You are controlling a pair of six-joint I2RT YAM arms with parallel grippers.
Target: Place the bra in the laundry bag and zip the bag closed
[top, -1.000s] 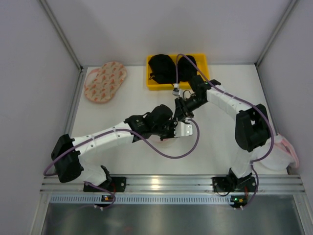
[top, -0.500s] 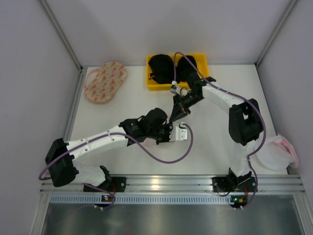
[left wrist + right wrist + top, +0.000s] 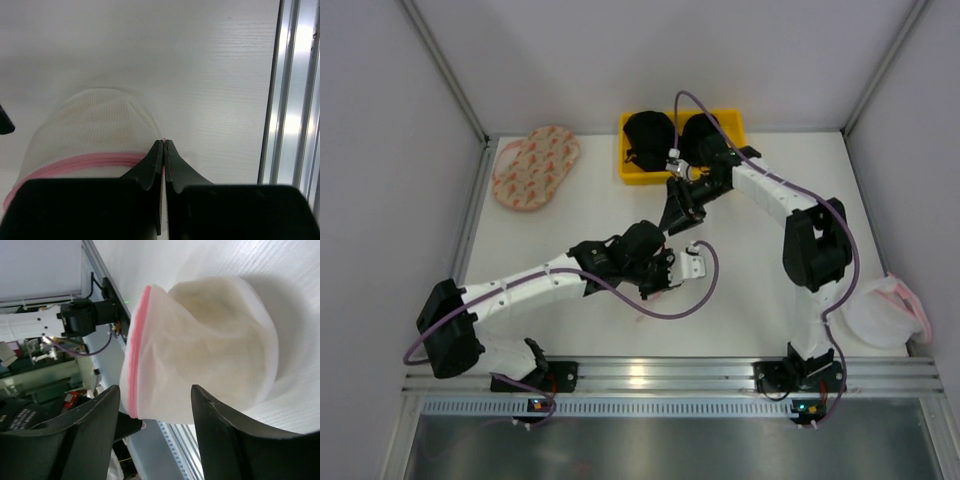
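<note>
1. Where the left gripper [image 3: 163, 142] meets the laundry bag [image 3: 95, 125], we see its jaws pressed tight together on the pink zip rim [image 3: 75, 162].
2. We see the right gripper [image 3: 154, 388] with fingers spread wide, the bag between them but not gripped.
3. The bag hangs from the left gripper above the white table [image 3: 200, 60] between both arms; from above it is largely hidden under the left gripper.
4. We can't make out the bra [image 3: 220, 340] through the mesh.

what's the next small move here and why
Likely pull the left gripper sideways along the pink zip rim to run the zip. Its fingers are shut on that rim of the laundry bag, no bra shows through the mesh, and the right gripper is open, the bag between its fingers. Zip progress isn't visible.
</note>
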